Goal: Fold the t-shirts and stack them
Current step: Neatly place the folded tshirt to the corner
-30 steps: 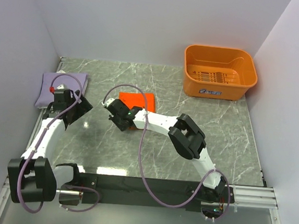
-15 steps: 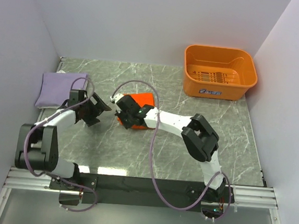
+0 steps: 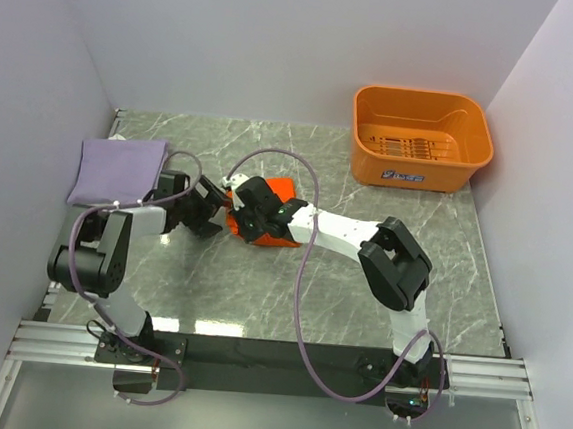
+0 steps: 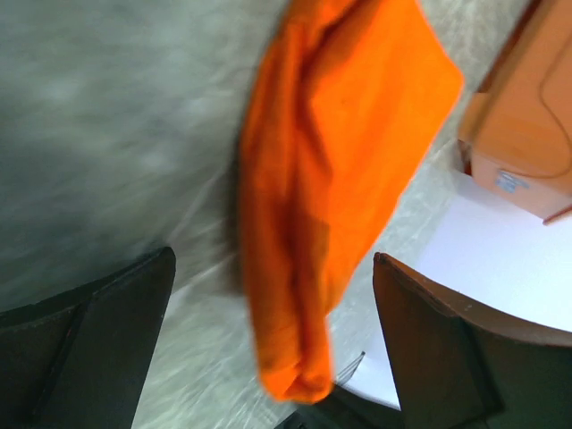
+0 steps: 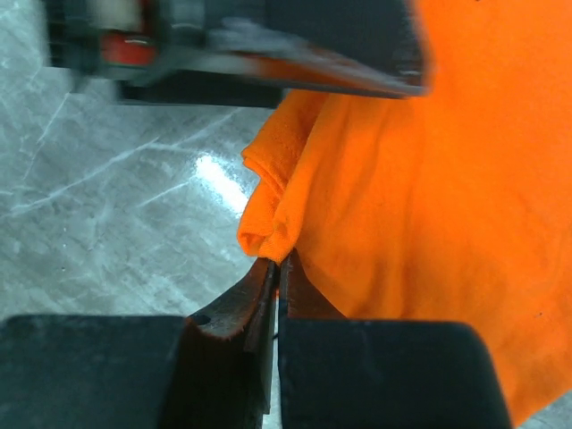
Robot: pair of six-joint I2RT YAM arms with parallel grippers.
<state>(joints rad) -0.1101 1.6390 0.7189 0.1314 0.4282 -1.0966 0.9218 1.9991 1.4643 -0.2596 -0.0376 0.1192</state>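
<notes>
The orange t-shirt (image 3: 278, 187) lies folded mid-table, partly under my right gripper (image 3: 250, 215). In the right wrist view the right gripper (image 5: 279, 264) is shut on the shirt's bunched corner (image 5: 268, 228), with the rest of the cloth (image 5: 447, 179) spread beyond it. My left gripper (image 3: 217, 208) is at the shirt's left edge. In the left wrist view it (image 4: 273, 331) is open, with the shirt's folded edge (image 4: 322, 197) lying between its fingers (image 4: 98, 340). The lavender t-shirt (image 3: 118, 170) lies folded at the far left.
The rigid orange basket (image 3: 421, 138) stands at the back right and also shows in the left wrist view (image 4: 527, 116). The left gripper's body (image 5: 268, 45) crosses the top of the right wrist view. Walls close in the table's left, back and right sides.
My left arm has swung right, from beside the lavender shirt to the orange shirt's left edge. My right gripper has risen a little at the orange shirt's near left corner.
</notes>
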